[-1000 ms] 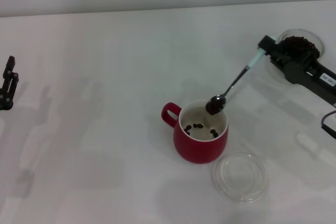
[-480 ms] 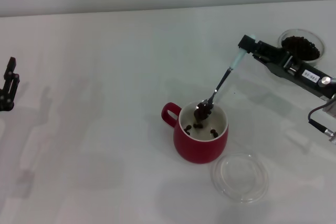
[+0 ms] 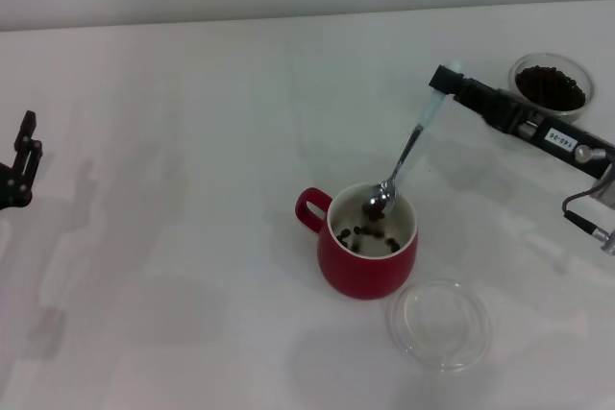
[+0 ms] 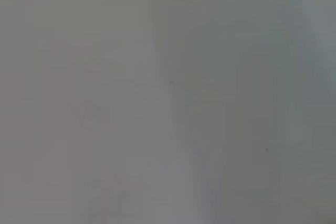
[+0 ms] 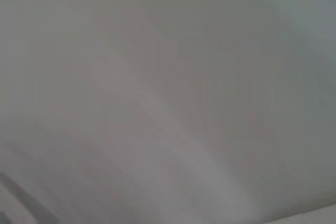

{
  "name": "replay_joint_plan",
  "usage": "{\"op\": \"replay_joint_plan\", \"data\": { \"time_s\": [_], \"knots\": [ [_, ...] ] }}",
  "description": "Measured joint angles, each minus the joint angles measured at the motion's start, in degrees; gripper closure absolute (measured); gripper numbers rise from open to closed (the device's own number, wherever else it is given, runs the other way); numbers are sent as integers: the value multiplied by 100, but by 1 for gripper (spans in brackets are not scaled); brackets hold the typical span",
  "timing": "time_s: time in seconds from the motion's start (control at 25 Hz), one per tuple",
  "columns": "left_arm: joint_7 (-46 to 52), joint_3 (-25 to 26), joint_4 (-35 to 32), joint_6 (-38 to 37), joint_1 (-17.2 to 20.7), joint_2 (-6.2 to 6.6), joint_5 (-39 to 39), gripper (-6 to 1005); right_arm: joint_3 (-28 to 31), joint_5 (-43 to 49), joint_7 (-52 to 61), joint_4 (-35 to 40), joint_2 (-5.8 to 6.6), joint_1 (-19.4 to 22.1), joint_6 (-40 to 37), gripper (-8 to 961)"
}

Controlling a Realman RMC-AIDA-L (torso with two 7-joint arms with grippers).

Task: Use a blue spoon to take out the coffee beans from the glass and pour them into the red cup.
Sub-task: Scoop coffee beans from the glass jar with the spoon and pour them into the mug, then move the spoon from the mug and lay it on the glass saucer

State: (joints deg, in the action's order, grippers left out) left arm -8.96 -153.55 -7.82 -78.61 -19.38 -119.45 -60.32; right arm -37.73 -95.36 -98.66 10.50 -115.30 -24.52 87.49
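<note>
Over the squat deep-red mug with the white interior [image 3: 368, 242], in the head view, the right gripper [image 3: 445, 80] has its jaws clenched on the pale end of the small blue spoon with the shiny metal bowl [image 3: 406, 153], which slopes down so that its bowl hangs just inside the mug's rim. Small dark coffee beans [image 3: 370, 236] lie on the mug's bottom, and a few seem to cling to the spoon bowl. To finish this pour well, the spoon probably wants a fuller roll about its handle while the bowl is held low and central over the opening, so that no bean bounces off the rim. The small clear glass holding the remaining beans [image 3: 551, 86] stands behind the right arm, well apart from the mug; a fair heap is left, so further scoops look necessary. A flat clear round dish [image 3: 439, 323] lies just beside the mug on the near side. The left gripper [image 3: 21, 162] is parked at the far left edge, its jaws apparently released. The white tabletop [image 3: 192, 141] is plain and matte

The left wrist view shows only a featureless grey blur

The right wrist view likewise shows nothing recognisable
</note>
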Motion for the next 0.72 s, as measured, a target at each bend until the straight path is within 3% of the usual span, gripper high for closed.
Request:
{"op": "replay_joint_plan", "data": {
  "time_s": [0.52,0.72],
  "knots": [
    [0,2,-26,23,2,-7,0,454,-228,-29,-1265,178,20,84,767,771],
    [0,33,-88,24,-22,-1,-15,454,-175,-140,-1222,187,18,128,889,771]
  ]
}}
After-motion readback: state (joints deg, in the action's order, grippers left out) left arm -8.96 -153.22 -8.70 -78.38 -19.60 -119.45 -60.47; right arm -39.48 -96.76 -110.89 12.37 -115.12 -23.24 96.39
